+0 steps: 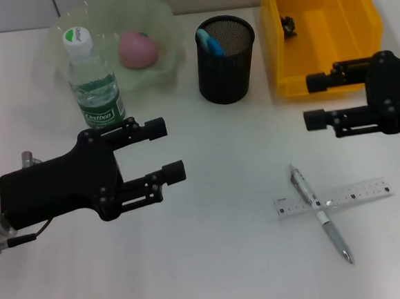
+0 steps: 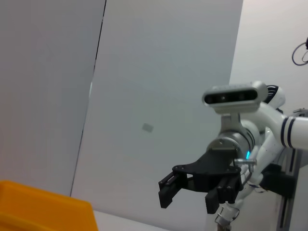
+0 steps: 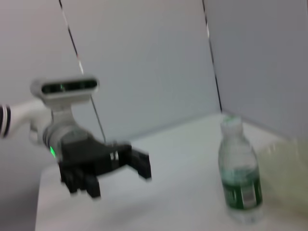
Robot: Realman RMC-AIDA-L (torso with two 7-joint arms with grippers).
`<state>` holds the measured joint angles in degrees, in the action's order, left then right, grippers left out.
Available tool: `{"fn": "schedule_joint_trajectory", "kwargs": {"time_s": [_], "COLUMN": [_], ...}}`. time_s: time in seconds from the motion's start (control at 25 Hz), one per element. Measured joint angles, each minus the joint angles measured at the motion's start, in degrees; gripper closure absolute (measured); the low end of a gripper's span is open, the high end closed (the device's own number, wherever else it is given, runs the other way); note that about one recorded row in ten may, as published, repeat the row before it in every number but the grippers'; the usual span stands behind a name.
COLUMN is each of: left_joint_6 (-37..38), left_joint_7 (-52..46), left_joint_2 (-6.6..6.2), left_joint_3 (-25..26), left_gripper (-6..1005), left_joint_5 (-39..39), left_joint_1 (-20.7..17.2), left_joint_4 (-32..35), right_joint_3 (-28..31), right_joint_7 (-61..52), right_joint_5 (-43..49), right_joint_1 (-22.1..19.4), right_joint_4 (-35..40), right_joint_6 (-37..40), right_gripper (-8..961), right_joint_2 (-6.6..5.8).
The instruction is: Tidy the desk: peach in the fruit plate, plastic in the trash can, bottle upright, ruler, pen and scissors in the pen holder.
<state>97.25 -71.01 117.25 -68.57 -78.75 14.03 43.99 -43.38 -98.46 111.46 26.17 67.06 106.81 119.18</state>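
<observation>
Left gripper (image 1: 167, 150): fingers apart, holding nothing, above the table in front of the bottle.
Right gripper (image 1: 314, 102): fingers apart, holding nothing, by the yellow bin (image 1: 323, 63).
Peach (image 1: 137, 48): in the green plate (image 1: 161, 21).
Bottle (image 1: 94, 84): standing up.
Pen (image 1: 320, 213): lying under the ruler (image 1: 352, 195) on the table.
Pen holder (image 1: 225, 59): something blue inside.

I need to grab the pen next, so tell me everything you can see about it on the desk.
The pen is slim, silvery-white with darker bands and a clip end toward the far side, its tip pointing at the near right. It lies flat on the white desk, tilted diagonally, crossing under the clear ruler near its middle and touching it there. Neither claw is near it; nothing else touches it.
</observation>
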Motion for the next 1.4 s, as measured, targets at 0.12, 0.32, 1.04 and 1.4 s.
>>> {"fn": "schedule_joint_trajectory", "kwargs": {"time_s": [0.12,0.32,1.04,1.4], "left_joint_6": [0.9,1.9,2.3,2.2], "left_joint_7": [0.0,0.0,-0.5,0.1], "left_joint_2": [-0.01,-0.08,0.56,0.87], "left_joint_3": [0.0,0.0,-0.5,0.0], "left_gripper": [290,292,292,292], "left_joint_5": [0.0,0.0,0.0,0.0], "left_joint_1": [-0.2,-0.2,-0.5,-0.2], "left_joint_4": [0.0,0.0,-0.2,-1.5], "right_joint_3": [-1.0,-3.5,-22.6,-30.2], "right_joint_7": [-5.2,-11.3,-22.3,-22.1], "right_joint_5": [4.8,10.6,29.6,32.9], "right_joint_1": [1.1,3.7,12.0,13.0], "right_joint_4": [6.2,13.0,18.7,17.3], "right_joint_6": [2.2,6.9,10.0,6.2], "right_gripper": [279,279,278,278], "right_joint_2": [-0.01,-0.06,0.07,0.09]}}
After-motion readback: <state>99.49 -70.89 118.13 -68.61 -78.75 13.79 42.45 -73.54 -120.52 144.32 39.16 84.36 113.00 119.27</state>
